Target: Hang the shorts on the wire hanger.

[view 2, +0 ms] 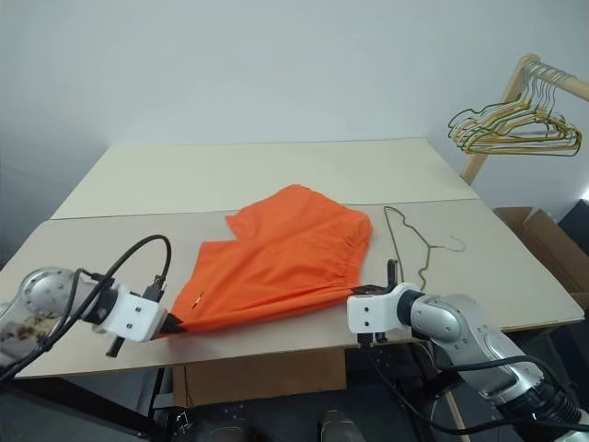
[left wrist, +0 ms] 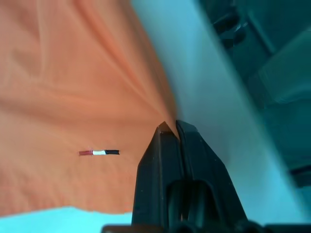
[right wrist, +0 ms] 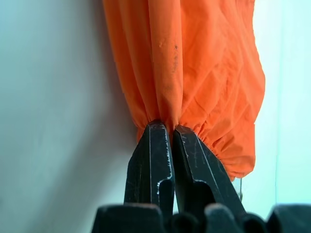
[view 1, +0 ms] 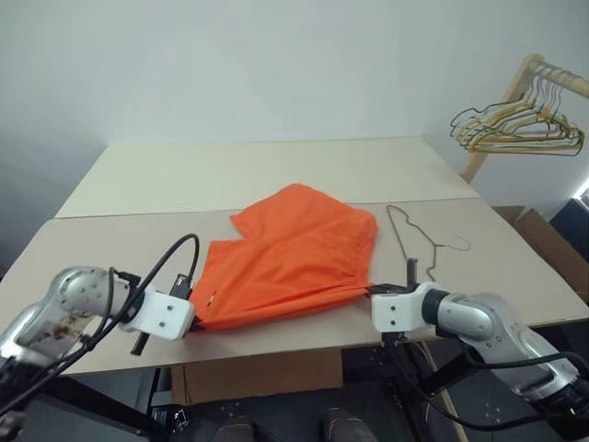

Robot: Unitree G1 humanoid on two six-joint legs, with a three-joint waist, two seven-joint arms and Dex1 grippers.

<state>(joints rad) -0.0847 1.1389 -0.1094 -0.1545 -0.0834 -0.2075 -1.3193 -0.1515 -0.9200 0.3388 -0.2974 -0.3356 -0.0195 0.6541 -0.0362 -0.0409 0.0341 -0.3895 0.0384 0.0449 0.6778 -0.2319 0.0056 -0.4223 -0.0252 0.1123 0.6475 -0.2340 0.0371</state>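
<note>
Bright orange shorts (view 1: pixel 285 253) lie spread on the front table, near its front edge. My left gripper (view 1: pixel 191 318) is shut on the shorts' near-left corner; the left wrist view shows its fingers (left wrist: pixel 167 160) pinching the fabric edge (left wrist: pixel 165 125). At the near-right corner, by the gathered waistband, my right gripper (view 1: pixel 370 293) is shut on the cloth; in the right wrist view the fabric (right wrist: pixel 189 68) bunches between its fingers (right wrist: pixel 150 160). The thin grey wire hanger (view 1: pixel 412 239) lies flat on the table just right of the shorts, hook pointing right.
A bunch of yellowish and pale hangers (view 1: pixel 520 124) hangs on a wooden rack (view 1: pixel 515 87) at the far right. A second beige table (view 1: pixel 267 170) adjoins at the back. A cardboard box (view 1: pixel 548 244) stands right of the table.
</note>
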